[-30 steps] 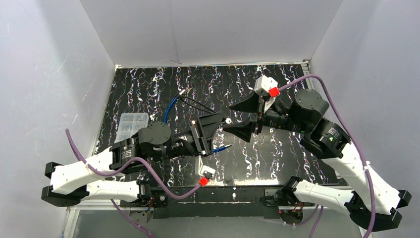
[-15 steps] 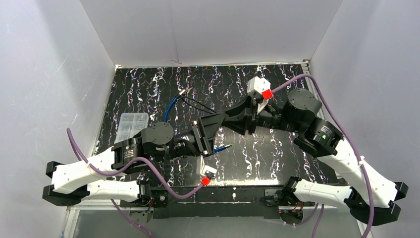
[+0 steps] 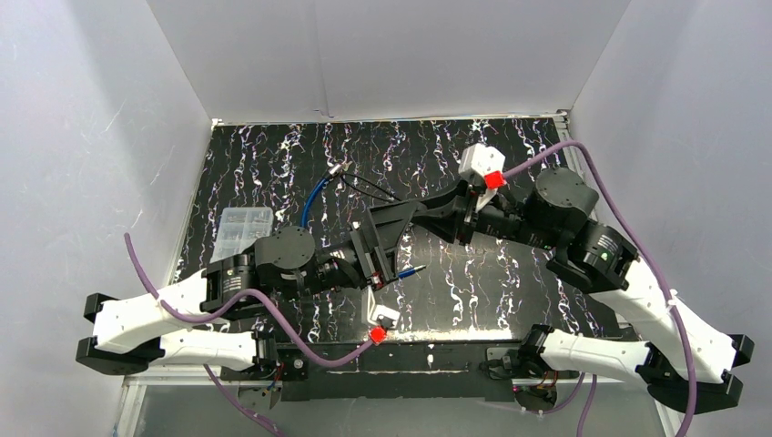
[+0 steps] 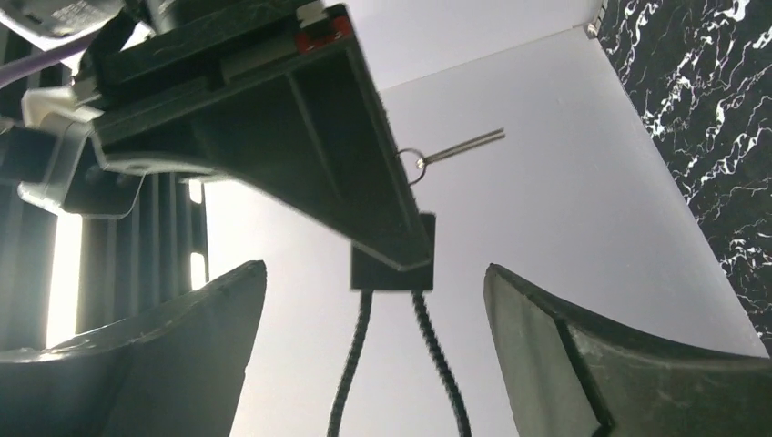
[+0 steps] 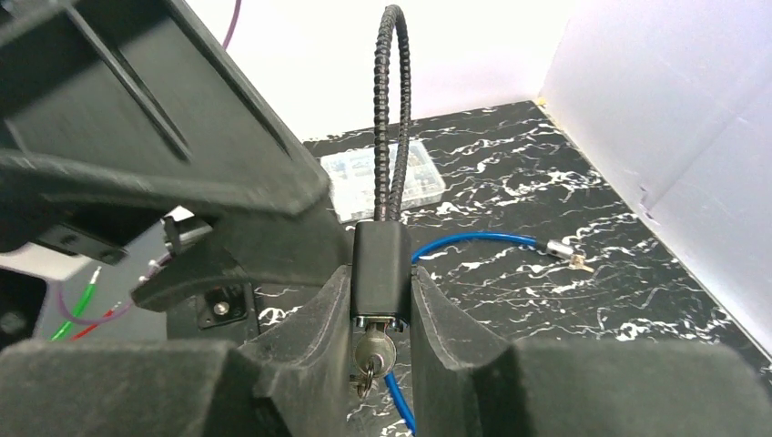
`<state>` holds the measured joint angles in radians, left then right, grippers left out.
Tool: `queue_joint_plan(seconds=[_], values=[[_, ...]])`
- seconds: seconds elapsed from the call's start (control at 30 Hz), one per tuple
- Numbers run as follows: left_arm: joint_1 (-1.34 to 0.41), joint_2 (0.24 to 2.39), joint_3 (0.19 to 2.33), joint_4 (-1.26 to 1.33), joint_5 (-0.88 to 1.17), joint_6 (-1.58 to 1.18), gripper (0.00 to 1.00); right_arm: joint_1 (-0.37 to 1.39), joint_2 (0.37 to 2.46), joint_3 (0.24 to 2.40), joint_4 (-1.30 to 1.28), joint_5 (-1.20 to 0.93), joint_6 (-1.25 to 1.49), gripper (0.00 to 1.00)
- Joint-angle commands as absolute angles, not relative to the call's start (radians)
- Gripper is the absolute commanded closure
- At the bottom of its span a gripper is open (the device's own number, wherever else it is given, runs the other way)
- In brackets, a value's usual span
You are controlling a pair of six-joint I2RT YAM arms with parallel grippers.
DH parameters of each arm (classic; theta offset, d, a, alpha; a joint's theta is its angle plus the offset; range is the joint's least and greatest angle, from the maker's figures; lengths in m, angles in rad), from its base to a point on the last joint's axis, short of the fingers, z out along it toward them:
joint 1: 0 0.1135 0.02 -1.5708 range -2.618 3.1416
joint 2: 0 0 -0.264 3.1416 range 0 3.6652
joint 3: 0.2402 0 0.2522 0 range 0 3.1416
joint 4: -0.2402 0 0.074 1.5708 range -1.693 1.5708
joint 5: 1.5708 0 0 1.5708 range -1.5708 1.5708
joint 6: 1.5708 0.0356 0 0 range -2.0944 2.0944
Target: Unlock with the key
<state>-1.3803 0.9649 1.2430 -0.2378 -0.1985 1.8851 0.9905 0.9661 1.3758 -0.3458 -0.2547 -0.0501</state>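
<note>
Two arms meet nose to nose above the middle of the table point(image 3: 510, 273), a glossy black top with white marble veining.

Right gripper point(image 5: 380, 293) is clenched on the lock point(image 5: 380, 264), a small matte black rectangular block. Its curved, rubbery black pads press on both flat sides, and the lock hangs in the air clear of the table.

The key point(image 5: 371, 350) is silver metal and sits in the cylinder at the lock's lower end, between the right fingers, with a thin wire ring hanging off it.

The shackle cable point(image 5: 391, 109) is black, ribbed and flexible. It rises from the top of the lock as a narrow loop.

Left gripper point(image 4: 373, 273) is released. Its fingers point(image 4: 196, 346) are smooth dark wedges spread wide, with the lock between them and touching neither.

Also on the table:
- A thin blue cable point(image 5: 473, 241), glossy, with a small metal end fitting, lying in a curve.
- A clear plastic box point(image 3: 243, 228), ridged and rectangular, well apart to the left.
</note>
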Motion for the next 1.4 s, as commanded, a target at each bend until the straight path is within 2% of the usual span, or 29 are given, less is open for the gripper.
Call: queue_joint_plan(seconds=[0.0,0.1,0.17,0.3,0.43,0.8,1.13,1.37], values=[[-1.423,0.935,1.351,-0.317,-0.244,1.772,0.10,0.994,0.907,1.358,-0.332,-0.194,-0.093,0.99],[-1.445,0.939,1.410,-0.409,-0.262,1.702,0.11,0.994,0.896,1.347,-0.344,-0.203,-0.094,0.99],[-1.451,0.955,1.462,-0.464,-0.258,1.675,0.17,0.994,0.898,1.350,-0.356,-0.215,-0.095,0.99],[-1.466,1.017,1.584,-0.529,-0.247,1.658,0.37,0.994,0.904,1.356,-0.369,-0.225,-0.095,0.99],[-1.468,1.066,1.649,-0.700,-0.244,1.682,0.61,0.994,0.915,1.376,-0.370,-0.240,-0.082,0.99],[-1.467,1.181,1.801,-0.949,-0.301,1.638,0.58,0.994,0.926,1.404,-0.374,-0.259,-0.065,0.99],[-1.468,1.198,1.807,-0.898,-0.352,1.682,0.67,0.994,0.923,1.404,-0.376,-0.273,-0.053,0.99],[-1.467,1.213,1.807,-0.904,-0.382,1.665,0.68,0.995,0.924,1.416,-0.371,-0.292,-0.040,0.99]])
